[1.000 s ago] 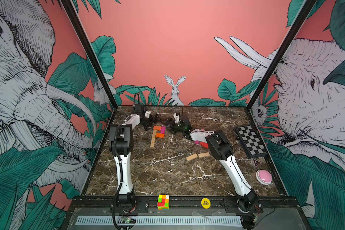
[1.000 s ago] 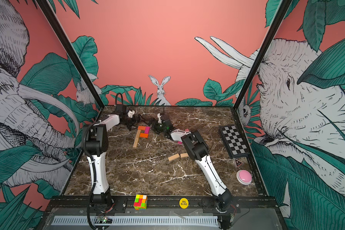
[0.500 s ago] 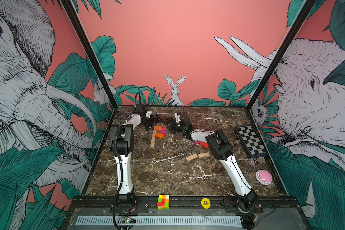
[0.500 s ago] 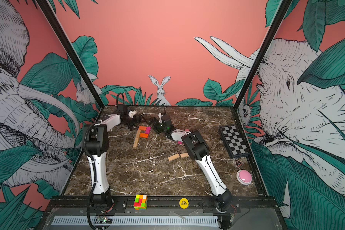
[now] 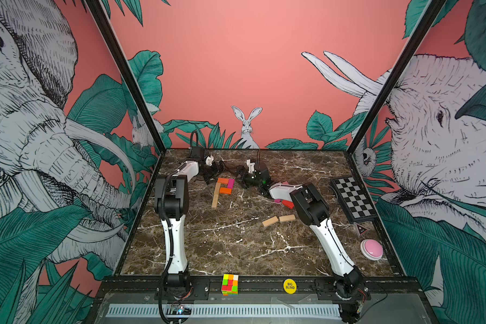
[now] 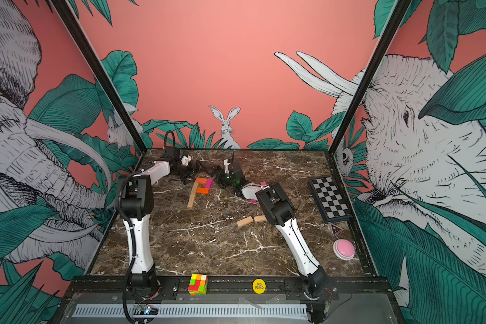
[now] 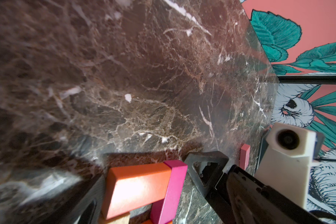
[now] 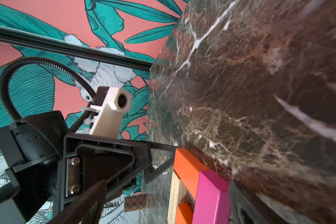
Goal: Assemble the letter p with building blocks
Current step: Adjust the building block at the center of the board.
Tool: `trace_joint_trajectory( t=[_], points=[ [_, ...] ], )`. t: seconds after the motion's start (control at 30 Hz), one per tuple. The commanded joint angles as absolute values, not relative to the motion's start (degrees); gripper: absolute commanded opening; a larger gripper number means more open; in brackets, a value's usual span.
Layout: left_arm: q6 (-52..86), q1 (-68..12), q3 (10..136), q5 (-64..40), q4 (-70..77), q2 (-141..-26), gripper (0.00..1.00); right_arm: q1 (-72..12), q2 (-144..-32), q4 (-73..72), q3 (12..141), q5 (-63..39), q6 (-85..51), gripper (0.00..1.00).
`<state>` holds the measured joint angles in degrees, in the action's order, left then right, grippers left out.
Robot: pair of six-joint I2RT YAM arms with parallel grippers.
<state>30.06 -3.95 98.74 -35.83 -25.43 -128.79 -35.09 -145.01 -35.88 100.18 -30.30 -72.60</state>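
Little changing from a second ago: left tool (image 5: pixel 218 174) and right tool (image 5: pixel 240 179) staying spread open, flanking the building blocks (image 5: pixel 222 187) lying P-shaped, possibly touching them; marbled worktop (image 5: pixel 236 246), jungle-mural walls (image 5: pixel 236 70) enclosing.

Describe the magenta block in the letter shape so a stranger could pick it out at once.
Start at the brown marble table; toward its far edge, left of centre, blocks lie flat forming a P. The magenta block closes the loop's right side, joining the ends of two orange blocks; the stem is tan, so it is the shape's only magenta piece.
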Motion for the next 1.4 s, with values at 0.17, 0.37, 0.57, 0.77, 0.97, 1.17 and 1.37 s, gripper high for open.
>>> trace_joint_trajectory(
  t=[0.17, 0.37, 0.57, 0.77, 0.97, 1.17, 1.37],
  points=[
    [32.4, -0.64, 95.83, -32.27, -26.14, -116.13, 0.99, -33.47, -142.38, -31.4, 96.69, -32.12, -70.4, 0.98],
    [28.21, -2.1, 81.31, -22.37, -28.71, -98.8, 0.99, -32.44, -137.66, -28.94, 96.23, -34.26, -67.52, 0.98],
    [25.82, -5.23, 67.1, -24.09, -29.62, -85.4, 0.65, -31.83, -128.3, -20.84, 93.72, -34.77, -60.62, 0.98],
    [26.17, -10.43, 60.61, -22.02, -31.97, -81.15, 0.24, -31.6, -117.41, -13.5, 87.62, -34.74, -53.98, 0.98],
    [28.97, -13.01, 59.21, -22.07, -27.63, -88.7, 0.0, -31.41, -106.06, -9.86, 78.11, -33.01, -48.89, 0.98],
    [30.75, -13.53, 61.25, -21.57, -23.35, -97.95, 0.0, -31.16, -96.43, -8.3, 67.38, -31.33, -46.18, 0.98],
    [31.05, -13.56, 65.02, -18.81, -22.13, -103.7, 0.0, -30.94, -88.49, -7.26, 60.35, -29.12, -44.83, 0.98]
  ],
)
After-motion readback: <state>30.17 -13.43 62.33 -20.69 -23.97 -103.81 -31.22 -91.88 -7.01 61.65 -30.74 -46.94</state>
